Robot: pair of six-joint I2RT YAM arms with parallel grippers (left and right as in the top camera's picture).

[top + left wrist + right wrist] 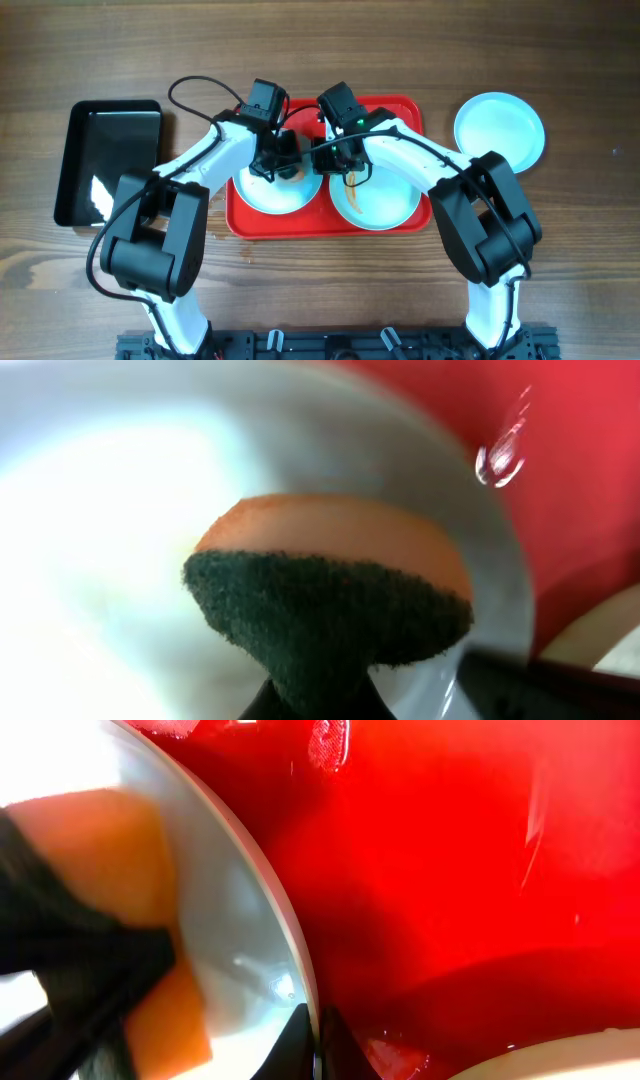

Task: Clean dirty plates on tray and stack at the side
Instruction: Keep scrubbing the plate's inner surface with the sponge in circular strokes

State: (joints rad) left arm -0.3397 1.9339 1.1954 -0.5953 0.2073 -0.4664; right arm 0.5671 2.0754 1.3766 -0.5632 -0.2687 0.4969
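Over the wooden table (590,280), left claw (312,705) clamps a sponge (330,590), right claw (312,1042) pinches a plate (232,920).

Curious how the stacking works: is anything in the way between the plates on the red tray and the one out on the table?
Nothing visible lies on the wood between the tray and the lone plate to its right. Only the right arm reaches across above the nearer tray plate.

The wooden tabletop (580,260) carries the red tray (240,225) at centre. A black tray (70,160) lies at 9 o'clock, one plate (499,130) at 3 o'clock.
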